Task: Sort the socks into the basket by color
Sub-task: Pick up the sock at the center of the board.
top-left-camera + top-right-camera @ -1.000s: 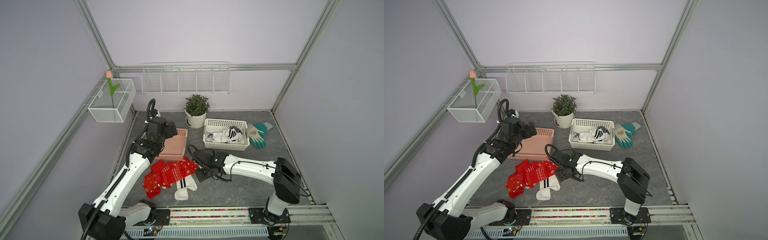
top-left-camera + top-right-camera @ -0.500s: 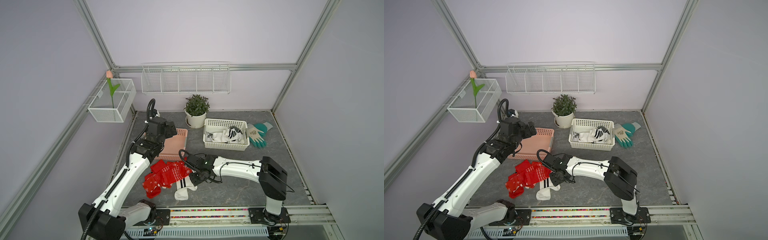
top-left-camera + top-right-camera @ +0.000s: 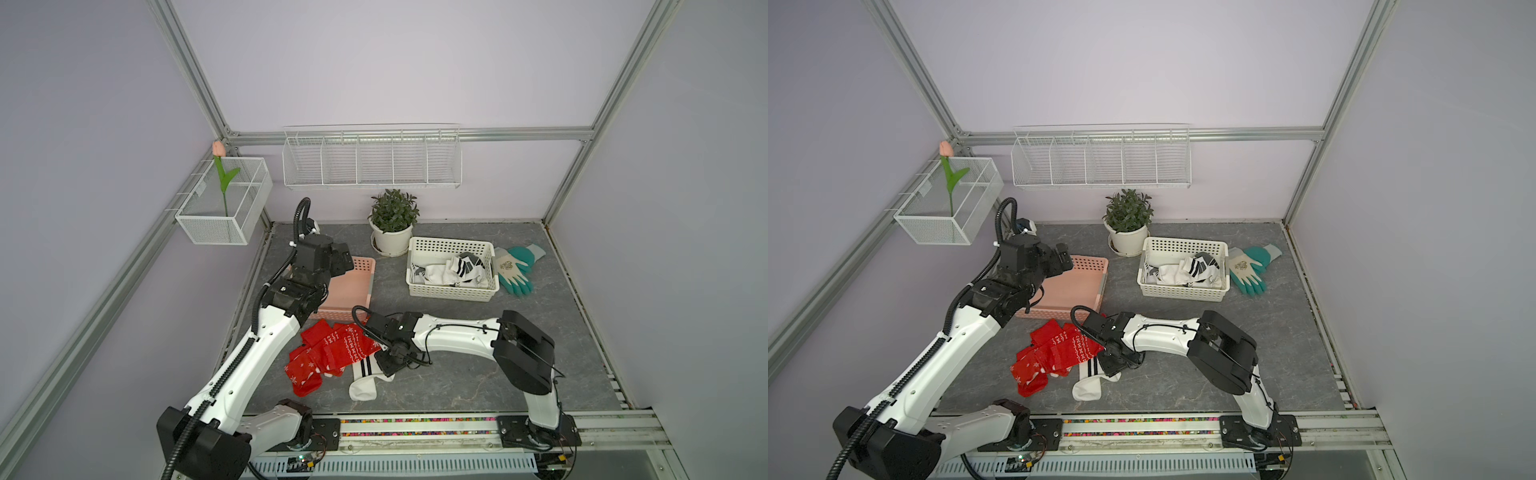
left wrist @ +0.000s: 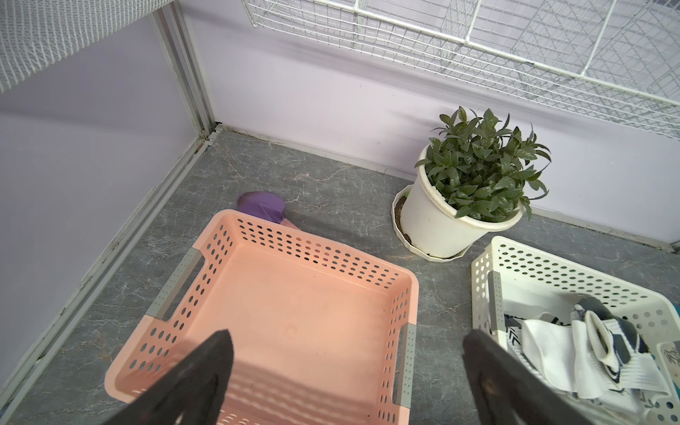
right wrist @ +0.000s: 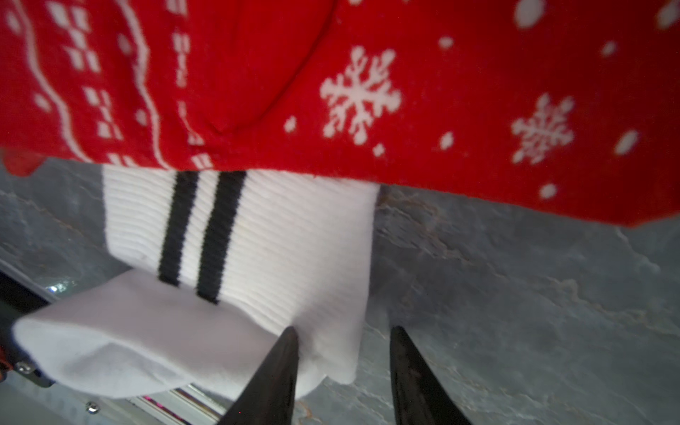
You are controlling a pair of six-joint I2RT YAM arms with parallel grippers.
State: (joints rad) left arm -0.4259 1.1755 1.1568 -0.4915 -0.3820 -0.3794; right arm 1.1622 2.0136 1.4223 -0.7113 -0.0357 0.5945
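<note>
R fingers [image 5: 276, 375], newly arrived & narrowing to approx half-open, straddle white striped sock's [image 5: 257, 239] edge at red socks' [image 3: 328, 353] 5 o'clock, not yet clamped, so pick looks imminent; L fingers [image 4: 206, 368] wide, empty.

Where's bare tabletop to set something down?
Free: the grey marbled tabletop between the white perforated basket and the front rail, beside the right arm; the strip between that basket and the empty pink perforated basket. Crowded: front left, where red snowflake socks, a white black-striped sock and the right gripper bunch together.
</note>
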